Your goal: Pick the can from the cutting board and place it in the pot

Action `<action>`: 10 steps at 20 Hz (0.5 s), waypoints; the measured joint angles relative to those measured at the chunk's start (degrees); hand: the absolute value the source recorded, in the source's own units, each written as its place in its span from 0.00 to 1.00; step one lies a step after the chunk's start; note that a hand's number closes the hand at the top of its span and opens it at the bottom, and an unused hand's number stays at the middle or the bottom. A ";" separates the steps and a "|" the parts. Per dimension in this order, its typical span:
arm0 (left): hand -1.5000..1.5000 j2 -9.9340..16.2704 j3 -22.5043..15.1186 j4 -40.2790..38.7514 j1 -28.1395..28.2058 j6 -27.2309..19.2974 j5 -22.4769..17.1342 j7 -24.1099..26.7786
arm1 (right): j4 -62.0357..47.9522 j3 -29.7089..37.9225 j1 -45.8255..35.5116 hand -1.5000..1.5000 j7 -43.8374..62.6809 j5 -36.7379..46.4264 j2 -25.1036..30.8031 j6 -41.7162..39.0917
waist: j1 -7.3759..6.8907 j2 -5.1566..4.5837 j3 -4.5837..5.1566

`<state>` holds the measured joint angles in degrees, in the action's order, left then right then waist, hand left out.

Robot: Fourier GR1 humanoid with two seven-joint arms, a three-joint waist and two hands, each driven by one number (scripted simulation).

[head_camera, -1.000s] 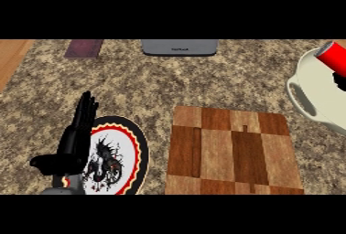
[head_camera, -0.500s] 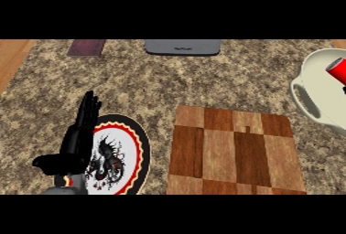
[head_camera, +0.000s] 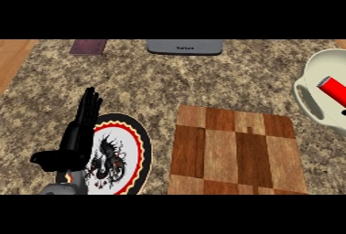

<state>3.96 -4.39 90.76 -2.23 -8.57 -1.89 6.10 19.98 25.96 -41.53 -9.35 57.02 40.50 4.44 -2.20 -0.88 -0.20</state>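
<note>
While you scan from the left edge, you meet a strip of bare wood [head_camera: 15,59] at nine to ten o'clock, beside the speckled granite tabletop [head_camera: 202,82]. Next comes your left hand [head_camera: 79,132] at about eight o'clock, its fingers [head_camera: 88,107] straight and close together, pointing toward twelve, with the thumb [head_camera: 47,161] out to the side; they hold nothing. That hand stands over the left part of a round plate [head_camera: 132,157], white with a red and black rim and a dark dragon figure at its middle. At eleven o'clock, up at the far edge, you see a small dark red mat [head_camera: 89,46], and near twelve o'clock a grey appliance [head_camera: 185,46] with small lettering you cannot read. Just right of the plate, at about five to six o'clock, lies the wooden cutting board [head_camera: 236,153], made of light and dark blocks, apart from the plate. At two to three o'clock sits the cream pot [head_camera: 312,98], cut by the right edge, with a handle on its near left side. The red can [head_camera: 334,87] lies tilted inside that pot, well apart from the board. Your right hand shows only as a small black bit at the right edge, by the can.
</note>
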 measured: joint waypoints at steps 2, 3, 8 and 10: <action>0.50 0.02 -0.11 0.11 0.27 0.09 0.07 -0.16 | -1.23 2.06 -1.01 0.00 -2.68 -2.37 -0.12 -0.27 | -0.05 -0.01 -0.05; 0.50 -0.10 -0.14 0.02 0.29 -0.13 0.23 -0.23 | -1.37 3.57 -1.15 0.00 -4.46 -4.07 -0.15 -0.13 | 0.12 0.03 -0.06; 0.50 -0.19 0.10 0.26 1.02 -0.47 0.28 -0.15 | -1.34 13.28 -2.55 0.00 -12.40 -14.86 -0.66 -0.63 | 0.84 0.28 -0.13; 0.50 -0.64 -0.30 0.42 1.32 -0.87 0.68 0.06 | -1.83 16.59 -2.78 0.00 -14.38 -18.50 0.25 -1.89 | 0.92 0.30 -0.09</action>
<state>3.32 -4.69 91.18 -0.91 -9.44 -1.21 6.16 18.15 42.56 -44.32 -23.73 38.52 40.75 2.55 -1.28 -0.58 -0.30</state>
